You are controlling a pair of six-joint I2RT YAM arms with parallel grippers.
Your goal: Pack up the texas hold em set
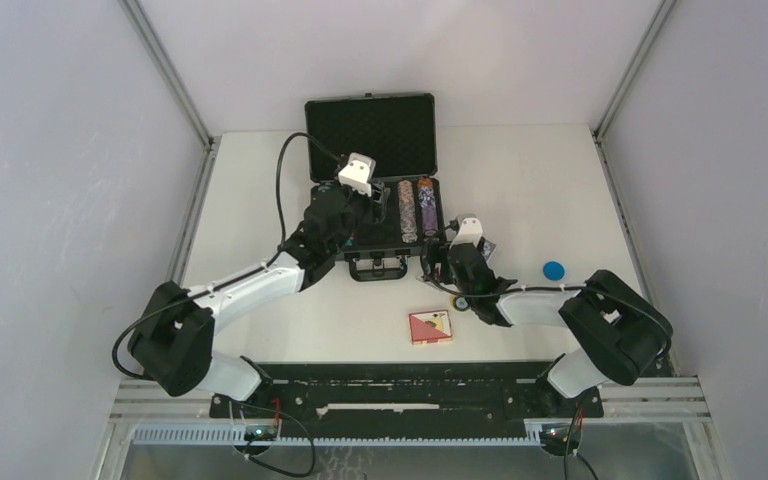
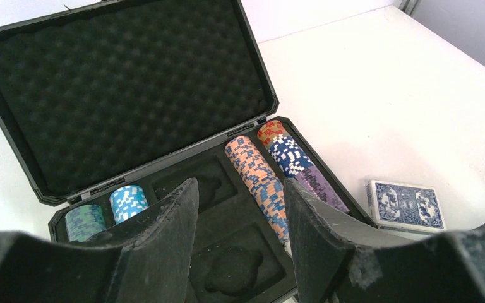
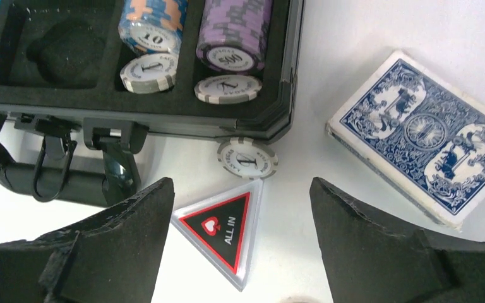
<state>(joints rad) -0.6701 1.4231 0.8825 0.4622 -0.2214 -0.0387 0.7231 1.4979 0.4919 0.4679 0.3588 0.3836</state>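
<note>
The white counter [image 1: 560,180] is carrying the black briefcase [image 1: 372,135], which is lying open with its foam-lined lid standing up at the back. The left claw [image 2: 240,189] is hovering over the case's middle recesses, jaws partly apart and gripping nothing. The right claw [image 3: 241,189] is hanging low by the case's front right corner, jaws spread wide and gripping nothing. Rows of chips [image 2: 259,180] are lying in the right-hand troughs. The blue deck [image 3: 417,132] is lying just right of the case, and the red deck [image 1: 431,327] is sitting nearer the arm bases. The triangular "ALL IN" button [image 3: 224,230] is lying on the counter under the right claw's gap. A loose white chip [image 3: 247,158] is resting just beside the case corner, and a blue round button [image 1: 554,269] is sitting apart to the right.
</note>
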